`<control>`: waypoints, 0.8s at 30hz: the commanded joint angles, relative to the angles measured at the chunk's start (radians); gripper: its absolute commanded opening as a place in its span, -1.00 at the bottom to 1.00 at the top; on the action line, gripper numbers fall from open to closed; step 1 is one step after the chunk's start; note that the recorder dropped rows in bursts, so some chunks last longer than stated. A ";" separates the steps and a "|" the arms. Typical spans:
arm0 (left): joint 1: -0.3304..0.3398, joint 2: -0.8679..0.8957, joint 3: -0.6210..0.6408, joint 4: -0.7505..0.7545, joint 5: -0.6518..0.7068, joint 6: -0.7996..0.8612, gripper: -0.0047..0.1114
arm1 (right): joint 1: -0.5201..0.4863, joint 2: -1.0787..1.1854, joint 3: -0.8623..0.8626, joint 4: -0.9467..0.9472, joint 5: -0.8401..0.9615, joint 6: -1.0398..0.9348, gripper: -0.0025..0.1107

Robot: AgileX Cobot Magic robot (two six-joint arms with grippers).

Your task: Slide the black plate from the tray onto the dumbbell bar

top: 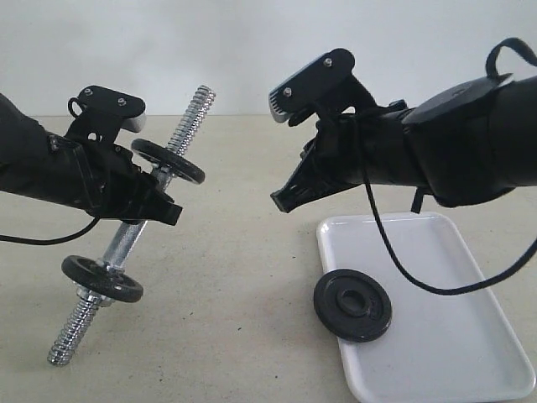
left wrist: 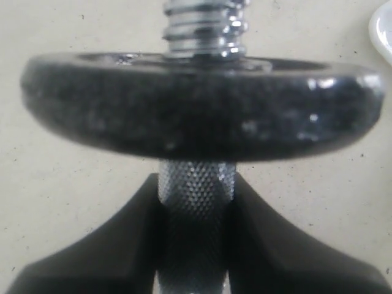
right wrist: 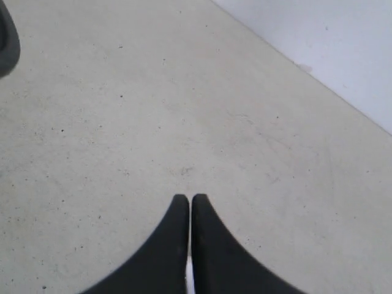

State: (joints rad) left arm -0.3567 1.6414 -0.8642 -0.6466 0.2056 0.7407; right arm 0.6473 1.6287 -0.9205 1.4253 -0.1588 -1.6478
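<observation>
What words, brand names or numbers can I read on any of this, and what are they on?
None: no words, numbers or logos can be read in any view. The black plate, the tray and the dumbbell bar show no markings here.

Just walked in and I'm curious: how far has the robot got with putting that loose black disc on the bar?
Done: the left gripper clamps the bar, tilted, its upper threaded end free. In hand: nothing; the right gripper is shut and empty above the table. Left: the black disc lies at the edge of the tray, not yet picked up or slid on.
</observation>
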 commanded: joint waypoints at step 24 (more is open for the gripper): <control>-0.003 -0.170 0.005 0.005 -0.047 -0.010 -0.84 | 0.002 -0.193 0.115 0.053 0.224 -0.052 -0.96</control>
State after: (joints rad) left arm -0.3567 1.5309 -0.8296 -0.6090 0.2806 0.7373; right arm 0.6473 1.4447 -0.8130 1.4718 -0.0078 -1.6909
